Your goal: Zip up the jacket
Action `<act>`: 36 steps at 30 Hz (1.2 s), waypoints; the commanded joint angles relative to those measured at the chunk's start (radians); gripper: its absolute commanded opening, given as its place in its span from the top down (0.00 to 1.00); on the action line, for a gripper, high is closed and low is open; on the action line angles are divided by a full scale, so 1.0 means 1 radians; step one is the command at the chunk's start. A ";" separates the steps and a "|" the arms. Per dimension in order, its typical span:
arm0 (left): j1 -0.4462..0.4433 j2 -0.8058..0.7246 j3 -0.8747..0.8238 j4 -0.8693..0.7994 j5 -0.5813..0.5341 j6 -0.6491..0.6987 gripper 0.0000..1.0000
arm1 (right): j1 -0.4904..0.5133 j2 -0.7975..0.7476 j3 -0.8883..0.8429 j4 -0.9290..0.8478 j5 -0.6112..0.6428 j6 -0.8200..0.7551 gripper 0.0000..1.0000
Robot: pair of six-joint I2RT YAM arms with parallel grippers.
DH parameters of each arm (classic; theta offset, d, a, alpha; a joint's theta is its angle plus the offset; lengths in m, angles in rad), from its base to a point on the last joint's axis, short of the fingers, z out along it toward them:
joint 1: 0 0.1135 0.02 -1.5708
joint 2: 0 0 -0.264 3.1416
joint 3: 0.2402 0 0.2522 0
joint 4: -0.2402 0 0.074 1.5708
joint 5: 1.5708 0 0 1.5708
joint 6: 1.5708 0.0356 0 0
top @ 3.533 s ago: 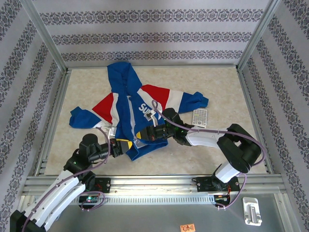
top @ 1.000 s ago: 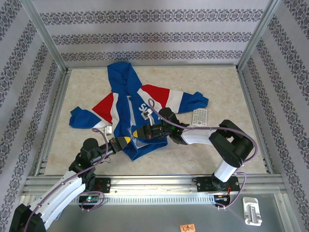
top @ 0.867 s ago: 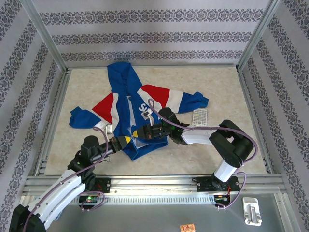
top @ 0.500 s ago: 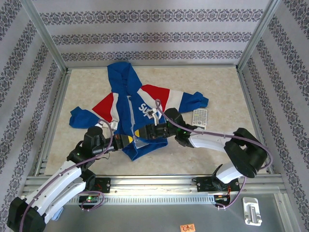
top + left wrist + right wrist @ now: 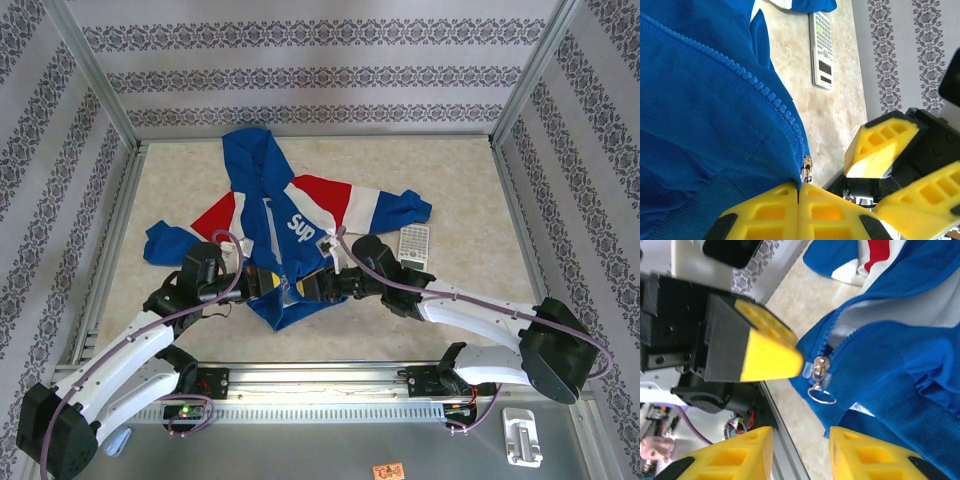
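Blue jacket [image 5: 270, 215] is spread out on the tabletop [image 5: 460, 190], hem end right at both end effectors, hood on the far side. Left end effector [image 5: 798, 192] is clenched on the hem just below the zipper slider [image 5: 818, 369]. Right end effector [image 5: 801, 432] is released, fingers apart with nothing between them, and the pull ring [image 5: 821, 396] sits just ahead of the gap. Calculator [image 5: 413, 243] lies beyond the right one, beside a sleeve.
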 commanded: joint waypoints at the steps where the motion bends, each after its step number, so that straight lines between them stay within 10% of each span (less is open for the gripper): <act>1: -0.022 -0.002 0.020 -0.035 0.007 0.025 1.00 | 0.043 -0.024 -0.014 -0.066 0.122 -0.057 0.65; 27: -0.090 0.017 -0.018 -0.012 -0.098 -0.038 1.00 | 0.146 0.226 0.176 -0.120 0.291 -0.073 0.56; 36: -0.090 0.044 -0.016 -0.004 -0.099 -0.029 1.00 | 0.146 0.223 0.182 -0.185 0.319 -0.118 0.68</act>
